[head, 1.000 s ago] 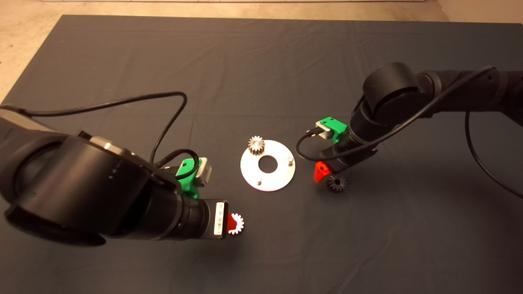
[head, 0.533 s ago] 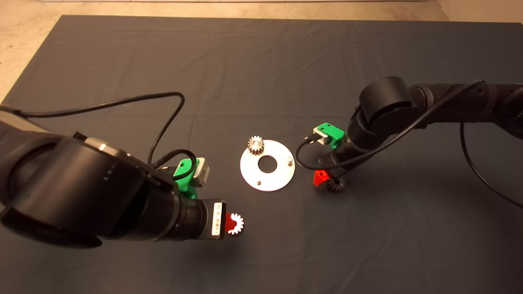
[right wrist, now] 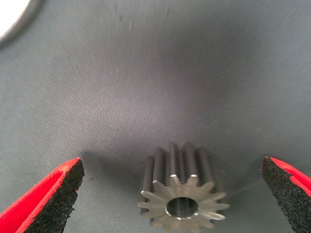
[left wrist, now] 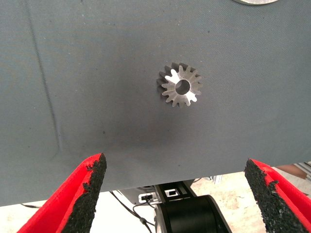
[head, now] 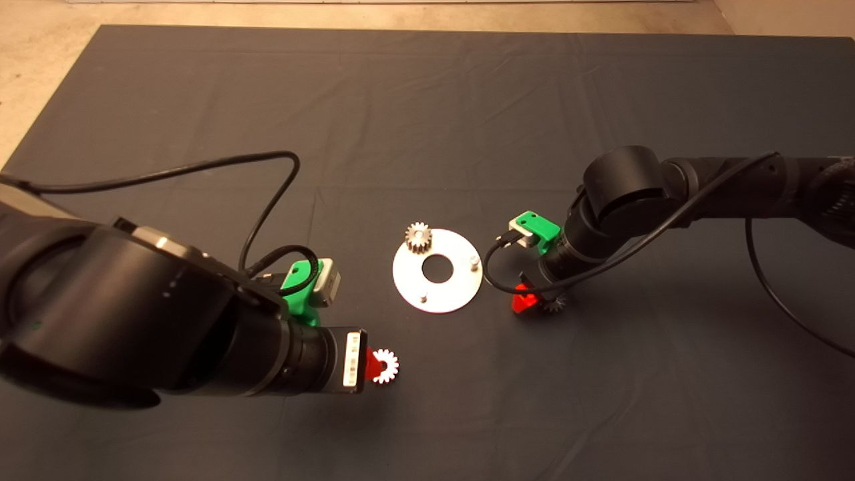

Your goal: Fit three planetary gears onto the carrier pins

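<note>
Head view: disc [head: 437, 270] at mid-mat [head: 427, 133], one gear [head: 418, 238] seated on a pin, two pins [head: 473, 261] bare. Right gripper [right wrist: 172, 194], just right of the disc, has jaws spread either side of a second gear [right wrist: 182, 196] lying flat. Left gripper [left wrist: 177, 194], jaws spread, hangs above the third gear [left wrist: 181, 86], near the disc's left.

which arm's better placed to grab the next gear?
Right, probably. The right gripper is open and low, straddling its gear. The left gripper, also open, hangs short of its gear. One gear is already on the disc.
</note>
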Tool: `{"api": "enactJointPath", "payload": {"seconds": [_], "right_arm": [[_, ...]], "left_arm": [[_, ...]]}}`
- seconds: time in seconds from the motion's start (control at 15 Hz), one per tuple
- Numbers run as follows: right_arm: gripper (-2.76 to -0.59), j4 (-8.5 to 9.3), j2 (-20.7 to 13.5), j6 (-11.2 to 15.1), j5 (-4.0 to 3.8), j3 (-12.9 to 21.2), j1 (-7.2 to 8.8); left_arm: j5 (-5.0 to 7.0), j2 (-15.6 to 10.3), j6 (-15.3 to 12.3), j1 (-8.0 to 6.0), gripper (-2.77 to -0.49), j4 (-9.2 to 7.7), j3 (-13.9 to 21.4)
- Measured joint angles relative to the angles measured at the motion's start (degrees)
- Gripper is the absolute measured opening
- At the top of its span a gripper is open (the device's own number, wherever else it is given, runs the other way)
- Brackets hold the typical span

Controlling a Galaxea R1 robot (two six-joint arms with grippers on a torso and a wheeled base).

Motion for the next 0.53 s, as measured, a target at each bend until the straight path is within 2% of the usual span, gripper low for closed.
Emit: {"api": "enactJointPath", "payload": {"seconds": [0.2,0.53], "right_arm": [[-0.67,-0.2,-0.8,-0.04,0.0,0.0,-0.15],[-0.94,-0.41,-2.2,-0.06,-0.02,0.11,-0.28]], "left_arm": [[0.0,-0.16,0.0,0.0,-1.24,0.02,0.07],[0.09,-1.23,0.0,0.0,-1.24,0.06,0.16]]}}
